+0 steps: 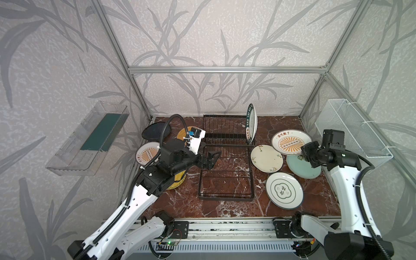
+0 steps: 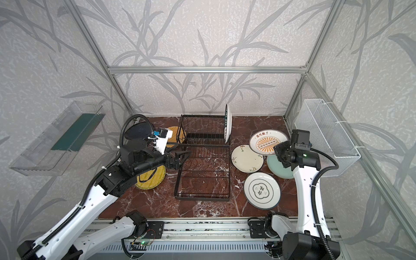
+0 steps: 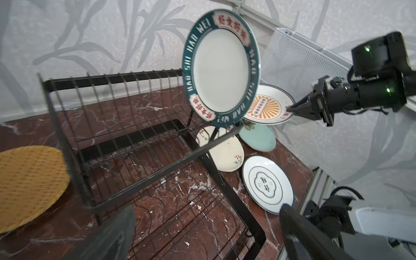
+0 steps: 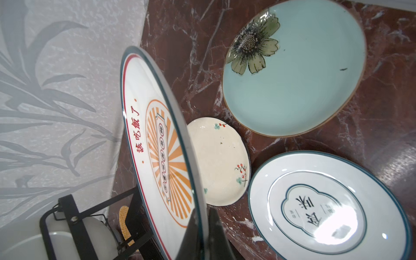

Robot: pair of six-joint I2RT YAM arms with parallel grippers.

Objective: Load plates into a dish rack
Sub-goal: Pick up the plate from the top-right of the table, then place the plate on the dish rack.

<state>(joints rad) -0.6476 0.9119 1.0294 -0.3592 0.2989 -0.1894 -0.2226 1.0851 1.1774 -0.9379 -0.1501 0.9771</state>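
Note:
The black wire dish rack stands mid-table, and a lettered-rim plate is upright in its raised section's right end. My right gripper is shut on the rim of a white sunburst plate, which it holds tilted above the cream floral plate and the pale teal plate. A green-emblem plate lies nearer the front. My left gripper hangs open and empty over the rack's flat tray. To the left lie a black plate, two woven yellow plates and another sunburst plate.
A white mesh basket hangs on the right wall and a clear plastic bin on the left wall. Aluminium frame posts stand at the back corners. The arms' mounting rail runs along the table's front edge.

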